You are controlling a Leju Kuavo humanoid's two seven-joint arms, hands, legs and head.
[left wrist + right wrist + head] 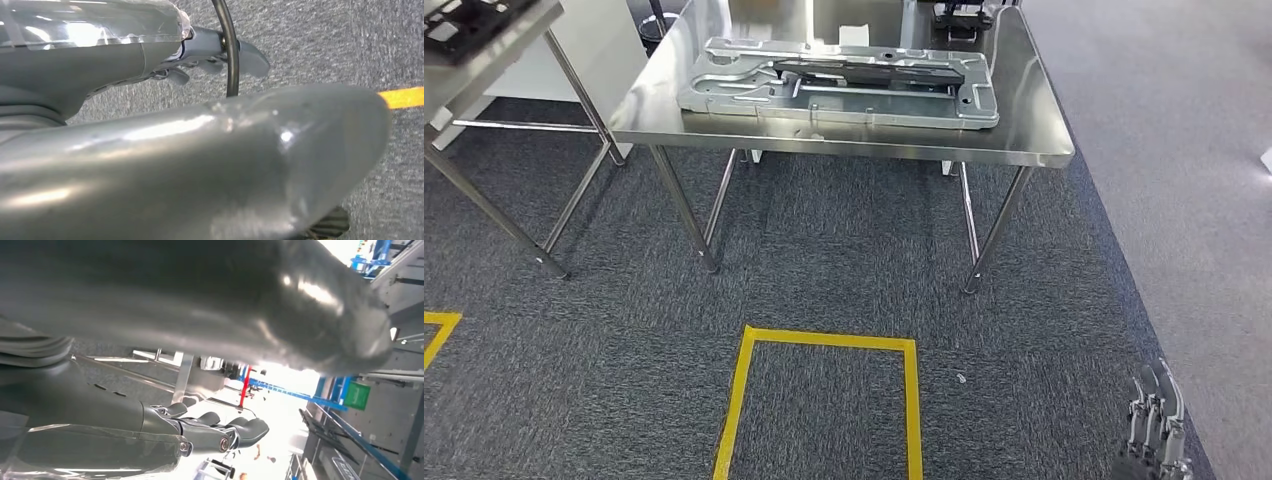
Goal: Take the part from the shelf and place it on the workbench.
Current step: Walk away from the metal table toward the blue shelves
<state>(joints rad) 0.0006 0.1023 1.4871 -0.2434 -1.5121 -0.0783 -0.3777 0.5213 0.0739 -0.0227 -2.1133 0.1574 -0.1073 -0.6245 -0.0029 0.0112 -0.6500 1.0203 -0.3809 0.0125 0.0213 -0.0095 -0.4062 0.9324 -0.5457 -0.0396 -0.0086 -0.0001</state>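
Observation:
The part (pixel 839 85), a flat silver sheet-metal frame with a dark piece along its middle, lies flat on the steel workbench (pixel 1029 135) ahead of me. My right hand (pixel 1157 425) hangs low at the lower right, far from the bench, fingers straight and apart, holding nothing. In the right wrist view that right hand (pixel 100 410) shows a thick thumb and dark fingers (pixel 220 432) with nothing between them. My left hand (pixel 190 145) hangs over the carpet, its fingers (pixel 215 50) stretched out and holding nothing.
A yellow taped rectangle (pixel 824 400) marks the dark carpet in front of the bench. A second steel table (pixel 484 60) with a dark item stands at the left. Lighter grey floor (pixel 1184 200) runs along the right. Blue racks (pixel 345 405) stand in the background.

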